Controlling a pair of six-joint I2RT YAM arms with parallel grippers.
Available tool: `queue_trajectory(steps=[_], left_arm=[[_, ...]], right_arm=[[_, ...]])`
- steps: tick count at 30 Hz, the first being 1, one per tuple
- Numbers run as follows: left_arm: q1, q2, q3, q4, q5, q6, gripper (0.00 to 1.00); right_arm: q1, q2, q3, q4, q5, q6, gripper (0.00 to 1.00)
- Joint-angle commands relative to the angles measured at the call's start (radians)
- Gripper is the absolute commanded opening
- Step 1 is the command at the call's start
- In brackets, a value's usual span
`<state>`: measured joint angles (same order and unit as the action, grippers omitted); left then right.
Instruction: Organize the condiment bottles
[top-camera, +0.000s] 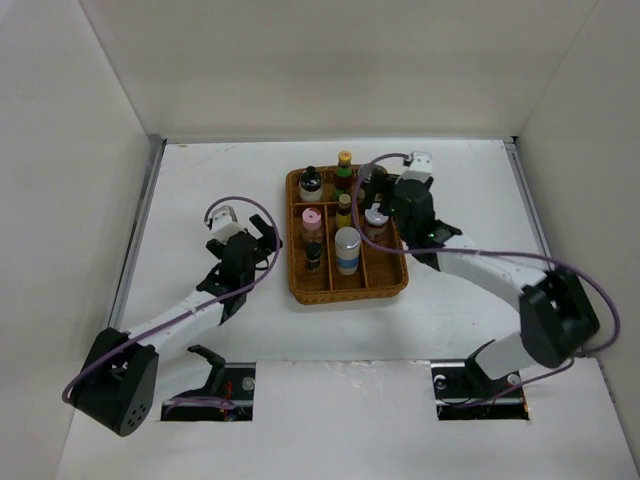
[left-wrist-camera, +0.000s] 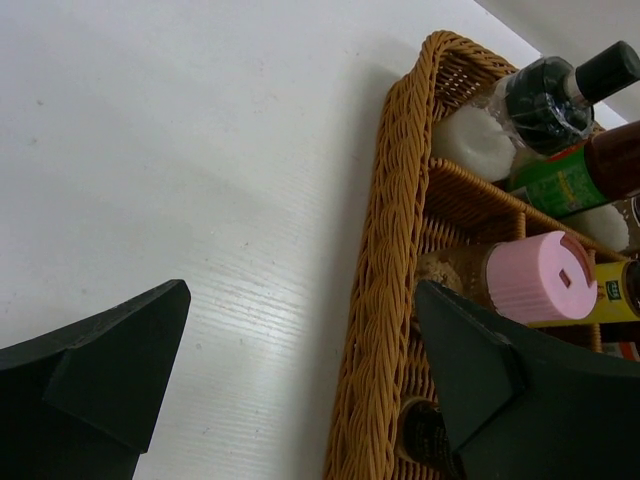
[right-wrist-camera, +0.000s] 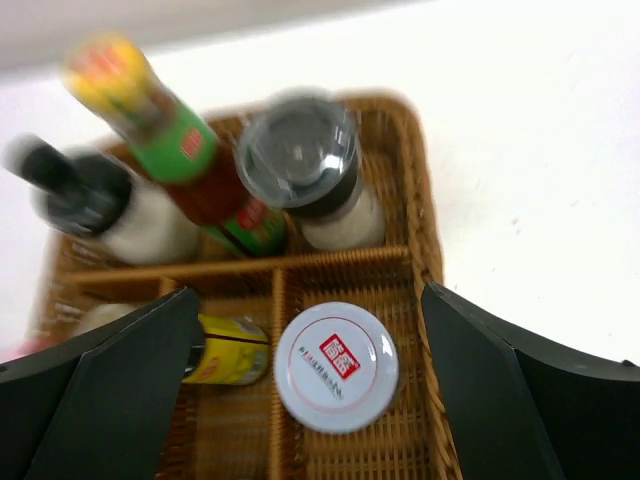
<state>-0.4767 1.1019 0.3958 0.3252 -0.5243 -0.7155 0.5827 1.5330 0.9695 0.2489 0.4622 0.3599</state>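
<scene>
Several condiment bottles stand in the wicker tray (top-camera: 296, 285): a black-capped one (top-camera: 311, 183), a yellow-capped one (top-camera: 344, 168), a grey-capped jar (top-camera: 372, 180), a pink-capped one (top-camera: 312, 222) and a silver-capped, blue-labelled one (top-camera: 347, 250). My right gripper (top-camera: 380, 205) hovers open over the tray's right column. In its wrist view the right gripper (right-wrist-camera: 310, 300) straddles a white-lidded jar (right-wrist-camera: 336, 365) without touching it. My left gripper (top-camera: 262, 235) is open just left of the tray. Its wrist view puts the left gripper (left-wrist-camera: 300, 290) across the tray rim (left-wrist-camera: 385, 260), near the pink cap (left-wrist-camera: 540, 277).
White walls enclose the table (top-camera: 200, 200) at the back and on both sides. Purple cables loop over both arms. The arm bases sit at the near edge, with two cut-outs in the table beside them.
</scene>
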Motion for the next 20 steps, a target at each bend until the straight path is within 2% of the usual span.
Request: queue_trajectory(steps=[1, 6, 10, 13, 20], left_arm=[[0.011, -0.028, 0.086, -0.078, -0.006, -0.009, 1.00], [0.022, -0.053, 0.146, -0.181, -0.013, -0.007, 1.00], [0.019, -0.062, 0.179, -0.228, -0.014, -0.007, 1.00], [0.022, -0.059, 0.222, -0.288, -0.016, -0.006, 1.00], [0.014, -0.054, 0.294, -0.339, -0.032, 0.011, 1.00]], right_arm=[[0.004, -0.199, -0.081, 0.099, 0.096, 0.033, 1.00], [0.004, -0.431, -0.345, 0.138, 0.245, 0.109, 1.00], [0.004, -0.589, -0.524, 0.128, 0.253, 0.227, 1.00], [-0.007, -0.637, -0.592, 0.141, 0.251, 0.263, 1.00], [-0.025, -0.628, -0.624, 0.213, 0.201, 0.284, 1.00]])
